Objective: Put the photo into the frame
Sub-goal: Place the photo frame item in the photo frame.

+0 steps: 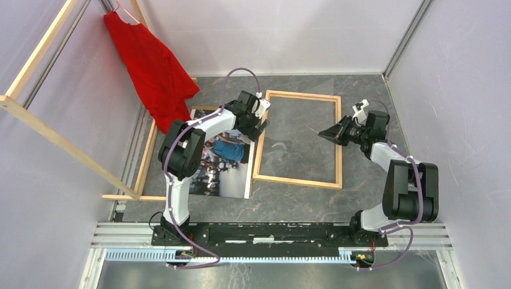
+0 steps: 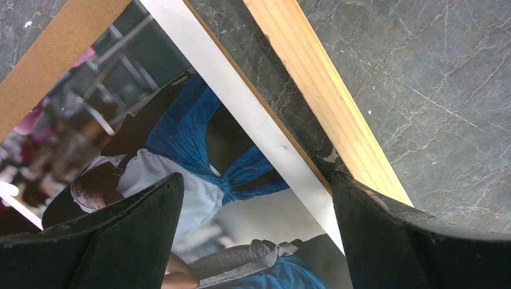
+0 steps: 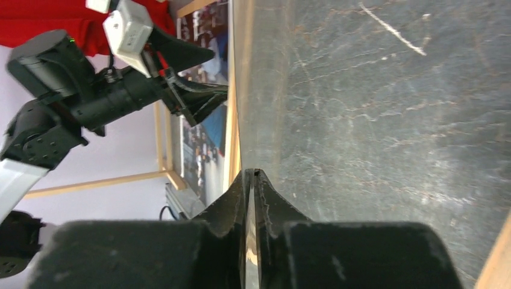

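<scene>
The photo (image 1: 222, 168) lies face up on a brown backing board (image 2: 54, 66), left of the frame (image 1: 337, 141). In the left wrist view the photo (image 2: 181, 132) shows people in blue, and its white border runs beside the frame's left bar (image 2: 325, 102). My left gripper (image 1: 260, 125) hovers open over that right edge of the photo, its jaws (image 2: 256, 177) spread wide with nothing between them. My right gripper (image 1: 323, 135) hovers over the frame's opening. In its wrist view the jaws (image 3: 252, 174) are pressed on the edge of a thin clear sheet (image 3: 253, 90).
A red garment (image 1: 153, 72) hangs on a hanger at the back left. Long wooden rack bars (image 1: 54, 135) slant across the left side, with a base bar (image 1: 146, 156) along the photo's left. White walls close in the marble tabletop (image 1: 361, 198).
</scene>
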